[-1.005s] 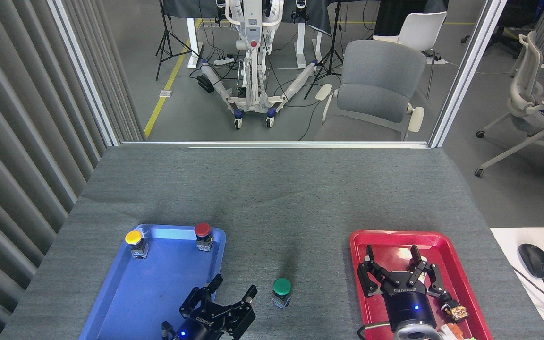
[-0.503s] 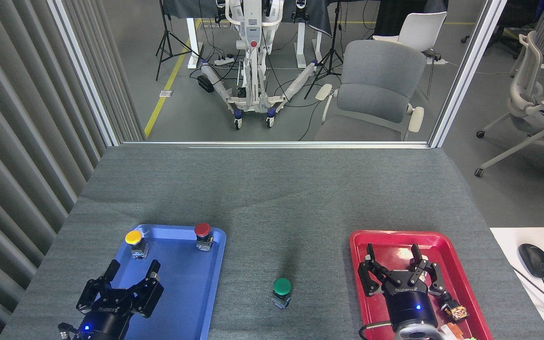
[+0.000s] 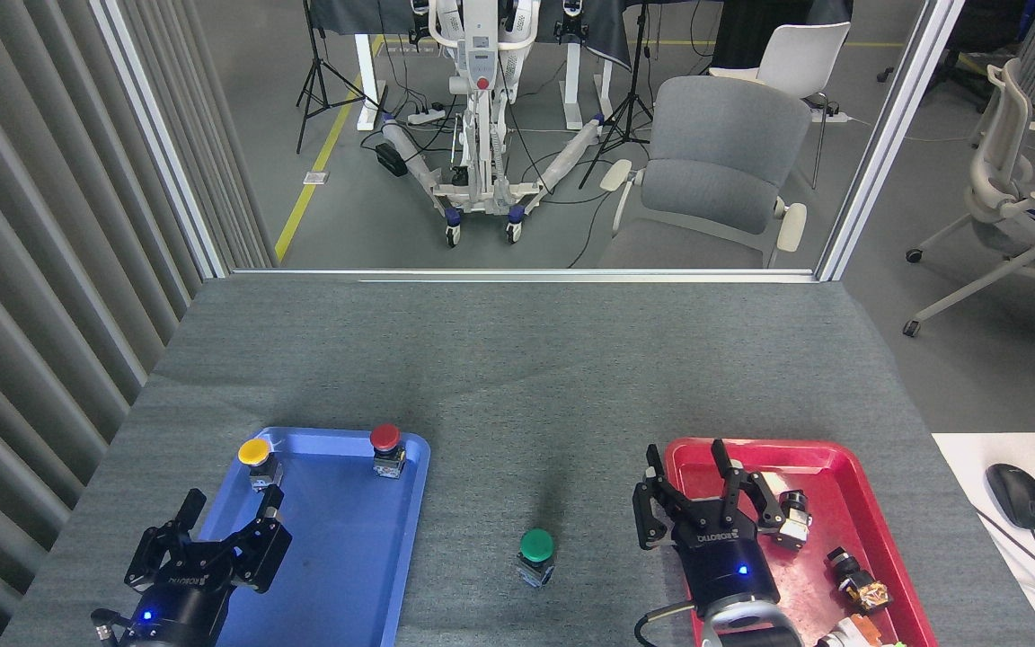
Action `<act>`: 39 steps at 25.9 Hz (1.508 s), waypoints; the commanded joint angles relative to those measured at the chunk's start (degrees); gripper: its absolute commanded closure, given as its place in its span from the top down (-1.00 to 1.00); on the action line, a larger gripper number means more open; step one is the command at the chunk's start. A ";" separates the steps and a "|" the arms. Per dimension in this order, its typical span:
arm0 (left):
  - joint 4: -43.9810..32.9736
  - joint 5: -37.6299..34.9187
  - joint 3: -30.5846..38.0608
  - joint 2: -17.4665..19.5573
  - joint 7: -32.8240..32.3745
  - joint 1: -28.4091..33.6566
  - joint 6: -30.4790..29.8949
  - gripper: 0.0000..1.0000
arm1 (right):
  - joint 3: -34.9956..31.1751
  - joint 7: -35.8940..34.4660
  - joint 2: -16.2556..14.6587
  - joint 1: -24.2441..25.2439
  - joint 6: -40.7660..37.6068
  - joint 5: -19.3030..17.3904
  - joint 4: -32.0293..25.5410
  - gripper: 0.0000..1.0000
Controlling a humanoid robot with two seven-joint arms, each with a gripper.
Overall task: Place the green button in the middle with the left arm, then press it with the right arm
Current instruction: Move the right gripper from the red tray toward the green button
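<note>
Green button (image 3: 536, 555): upright on the bare grey worktop (image 3: 517, 377) between the blue tray (image 3: 392, 575) and the red tray (image 3: 850, 503), touching neither, free of both claws. Left claw (image 3: 228, 521): at 9 o'clock of the button, over the blue tray's left rim, fingers apart, empty. Right claw (image 3: 695, 476): at 3 o'clock, over the red tray's left edge, fingers apart, empty.

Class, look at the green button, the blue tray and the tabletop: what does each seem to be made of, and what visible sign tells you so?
Green button: smooth domed cap, probably plastic, with a soft sheen; its base looks grey and metallic, though small.
Blue tray: likely moulded plastic, judging by its glossy surface, rounded corners and raised rim.
Tabletop: grey felt-like fabric, matte with a fine grain and faint creases.
</note>
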 commanded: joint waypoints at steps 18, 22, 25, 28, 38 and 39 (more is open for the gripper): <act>1.59 -0.17 -0.04 -0.48 2.28 -1.63 -1.60 1.00 | 14.61 0.20 0.79 -6.96 -8.65 0.22 7.90 -1.00; 1.68 -0.17 -0.13 -0.83 3.33 -1.63 -1.34 0.99 | 16.46 0.64 1.58 -8.11 -8.47 0.05 11.06 -1.00; 1.77 -0.34 -0.13 -1.80 4.39 -1.54 -1.16 0.99 | 17.51 0.73 2.02 -8.19 -8.56 0.05 12.38 -1.00; 1.77 -0.69 -0.13 -1.88 4.65 -1.54 -1.16 0.99 | 19.01 0.82 2.20 -8.19 -8.65 -0.13 12.73 -1.00; 1.59 -0.87 -0.13 -1.88 4.74 -1.54 -1.07 1.00 | 19.71 8.64 2.81 -8.02 -8.47 -0.39 14.14 -1.00; 1.68 -0.87 -0.13 -1.88 4.74 -1.54 -0.98 1.00 | 19.62 10.49 3.43 -8.02 -8.30 -0.39 14.14 -1.00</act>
